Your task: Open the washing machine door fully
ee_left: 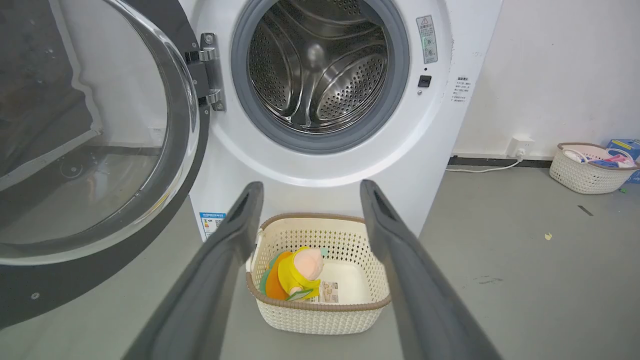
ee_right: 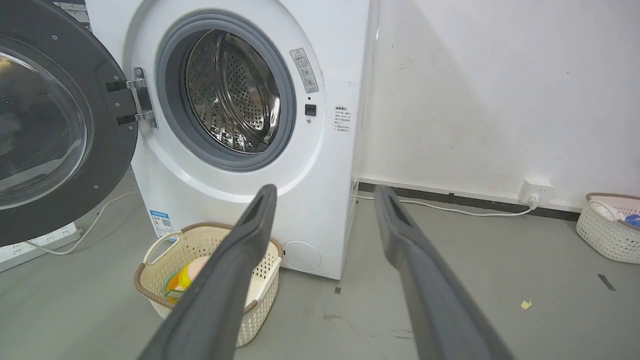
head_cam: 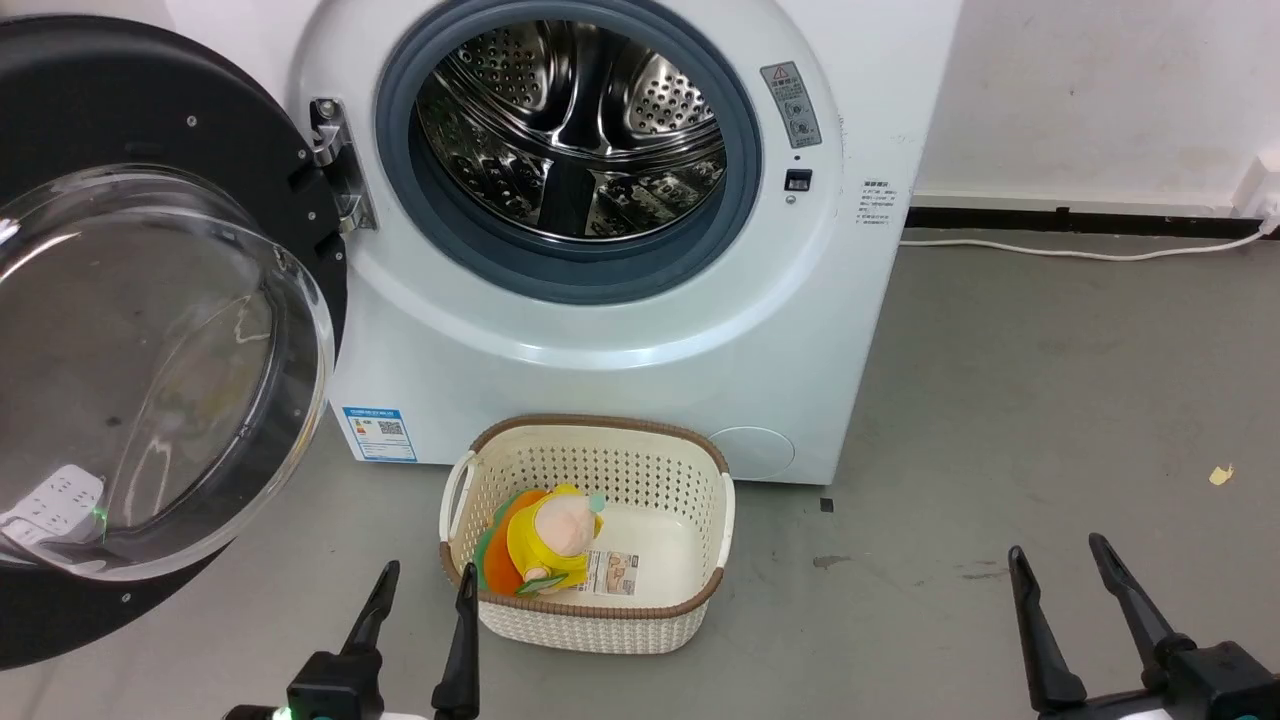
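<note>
Where the door (head_cam: 150, 340) hangs: swung out on its hinge (head_cam: 335, 165) past the left front edge of the washer (head_cam: 620, 370), with its inner face and glass bowl turned to the room and the drum mouth bare.
Door's axis: the hinge line stands upright at the door's right rim; the free rim lies far to the left.
Left gripper (head_cam: 430, 572): low over the near floor, fingers spread wide, holding nothing; the door lies up and to its left, apart from it.
Right gripper (head_cam: 1056, 545): also wide and empty, well apart from the door, on the far side of the basket (head_cam: 600, 630).
Nearer arm: the left, by a clear margin.
Basket: on the floor just before the washer's front, a toy (head_cam: 545, 540) inside.
Judgement: the door looks at or near full swing; any last push would suit the left arm, on the inner face near the free rim.
</note>
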Tool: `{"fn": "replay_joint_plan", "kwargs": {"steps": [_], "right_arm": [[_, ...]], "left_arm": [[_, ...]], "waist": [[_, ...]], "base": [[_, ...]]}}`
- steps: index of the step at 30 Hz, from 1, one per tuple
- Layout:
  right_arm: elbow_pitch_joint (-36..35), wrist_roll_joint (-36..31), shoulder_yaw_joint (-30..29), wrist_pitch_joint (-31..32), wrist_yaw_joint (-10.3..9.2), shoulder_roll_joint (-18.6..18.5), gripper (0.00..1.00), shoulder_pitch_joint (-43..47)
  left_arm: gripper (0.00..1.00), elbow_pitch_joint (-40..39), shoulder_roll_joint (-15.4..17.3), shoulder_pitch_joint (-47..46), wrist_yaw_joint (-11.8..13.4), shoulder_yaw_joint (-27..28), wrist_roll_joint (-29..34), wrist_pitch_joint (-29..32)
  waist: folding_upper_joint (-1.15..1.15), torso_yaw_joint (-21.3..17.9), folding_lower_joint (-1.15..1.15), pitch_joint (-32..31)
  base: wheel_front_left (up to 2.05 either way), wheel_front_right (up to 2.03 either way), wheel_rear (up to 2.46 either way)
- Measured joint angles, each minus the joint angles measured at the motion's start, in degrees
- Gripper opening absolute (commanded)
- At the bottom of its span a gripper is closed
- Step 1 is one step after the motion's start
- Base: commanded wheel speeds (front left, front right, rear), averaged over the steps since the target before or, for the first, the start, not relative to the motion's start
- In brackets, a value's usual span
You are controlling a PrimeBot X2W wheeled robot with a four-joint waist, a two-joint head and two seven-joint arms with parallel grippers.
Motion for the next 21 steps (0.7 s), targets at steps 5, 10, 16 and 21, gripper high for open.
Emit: {"fn": "replay_joint_plan", "kwargs": {"steps": [5,10,16,21], "right_arm": [[0.2,0.1,0.1,0.0,0.0,0.0,1.0,0.0],[0.2,0.1,0.2,0.0,0.0,0.0,1.0,0.0],[0.2,0.1,0.2,0.1,0.0,0.0,0.0,0.0],[0.2,0.1,0.2,0.6,0.0,0.0,0.0,0.0]], "left_arm": [[1.0,-0.1,-0.6,0.0,-0.2,0.0,0.4,0.0],[1.0,-0.4,-1.3,0.0,-0.5,0.5,0.1,0.0],[0.0,-0.3,-1.3,0.0,-0.5,0.7,0.1,0.0],[0.0,-0.4,-1.3,0.0,-0.5,1.1,0.3,0.6]], "waist": [[0.0,0.1,0.0,0.0],[0.0,0.4,0.0,0.1],[0.0,0.5,0.0,0.1],[0.0,0.5,0.0,0.2]], "base": [[0.0,0.0,0.0],[0.0,0.0,0.0],[0.0,0.0,0.0],[0.0,0.0,0.0]]}}
